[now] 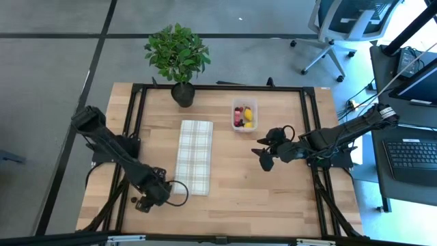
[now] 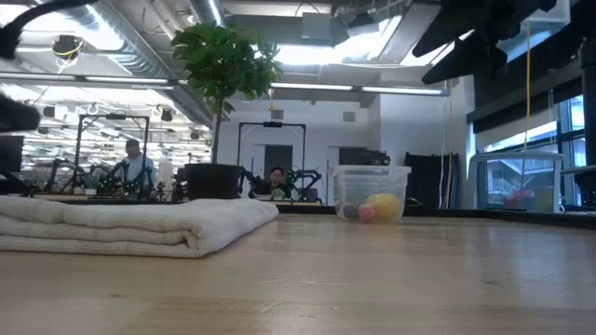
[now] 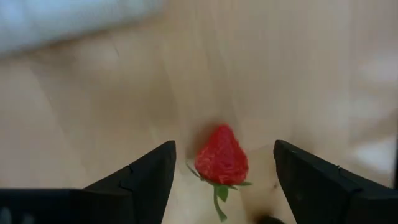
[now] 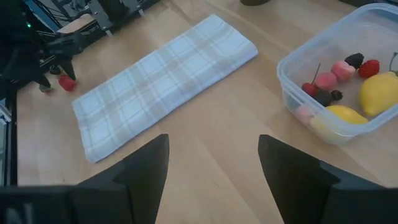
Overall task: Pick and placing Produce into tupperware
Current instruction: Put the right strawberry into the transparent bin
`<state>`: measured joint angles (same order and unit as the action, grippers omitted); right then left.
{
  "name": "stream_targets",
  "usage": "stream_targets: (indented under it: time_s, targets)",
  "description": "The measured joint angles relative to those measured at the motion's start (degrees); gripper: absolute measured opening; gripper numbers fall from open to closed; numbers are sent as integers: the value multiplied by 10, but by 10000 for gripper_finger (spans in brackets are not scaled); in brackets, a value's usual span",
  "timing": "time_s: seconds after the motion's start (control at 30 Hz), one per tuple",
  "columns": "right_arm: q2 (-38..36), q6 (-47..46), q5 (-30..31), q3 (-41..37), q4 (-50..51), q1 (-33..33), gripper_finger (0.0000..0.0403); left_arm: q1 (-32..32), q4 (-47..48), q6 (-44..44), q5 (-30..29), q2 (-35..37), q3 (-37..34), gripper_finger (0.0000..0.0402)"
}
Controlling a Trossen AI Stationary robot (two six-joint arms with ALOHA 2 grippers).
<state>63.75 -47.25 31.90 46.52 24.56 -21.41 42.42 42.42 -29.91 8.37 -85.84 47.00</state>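
Looking down from above, your left gripper [image 1: 145, 202] sits at the table's seven o'clock; the tupperware [image 1: 244, 116] at one o'clock. Left wrist: fingers spread around the strawberry [image 3: 222, 155]; center, then close. Right gripper [image 4: 211, 168] hangs open, empty.

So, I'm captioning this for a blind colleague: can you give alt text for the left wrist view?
A red strawberry with a green stem lies on the wooden table, between the open fingers of the left gripper, which touch nothing. A blurred pale cloth shows at the far edge.
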Motion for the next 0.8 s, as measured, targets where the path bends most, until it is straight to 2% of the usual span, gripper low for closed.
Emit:
stream_targets:
  time_s: [0.23, 0.4, 0.53, 0.8]
  targets:
    - [0, 11, 0, 0, 0, 0, 249, 13, 11, -11, 3, -59, 0, 261]
    - [0, 12, 0, 0, 0, 0, 249, 13, 14, -15, 3, -74, 3, 254]
    - [0, 13, 0, 0, 0, 0, 249, 12, 14, -15, 3, -71, 2, 226]
    - [0, 27, 1, 0, 0, 0, 249, 9, 15, -15, 5, -71, 1, 143]
